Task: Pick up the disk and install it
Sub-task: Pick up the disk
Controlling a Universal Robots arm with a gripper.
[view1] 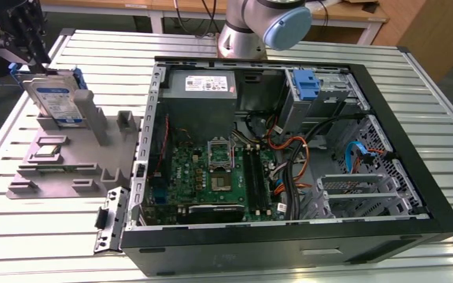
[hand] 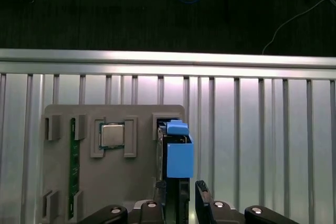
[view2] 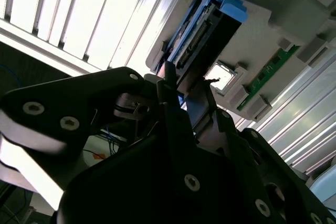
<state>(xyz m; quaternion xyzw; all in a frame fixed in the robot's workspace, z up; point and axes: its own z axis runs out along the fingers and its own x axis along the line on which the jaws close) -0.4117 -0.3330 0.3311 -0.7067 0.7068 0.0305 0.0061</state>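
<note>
Your exterior view sits high and well back, looking steeply down on the slatted table [view1: 38, 236]. The open computer case [view1: 415, 147] is in the middle, with the arm's base [view1: 242, 35] at the case's twelve o'clock and the grey parts holder [view1: 53, 171] at its nine o'clock. Your first wrist view looks straight down past the gripper [hand: 181, 190], close over that holder, so the disk [hand: 178, 156] shows edge-on near the processor chip [hand: 112, 135]. Your second wrist view looks along the gripper from behind its linkage at a low slant, closer still, and all three views share the holder, disk and chip.
</note>
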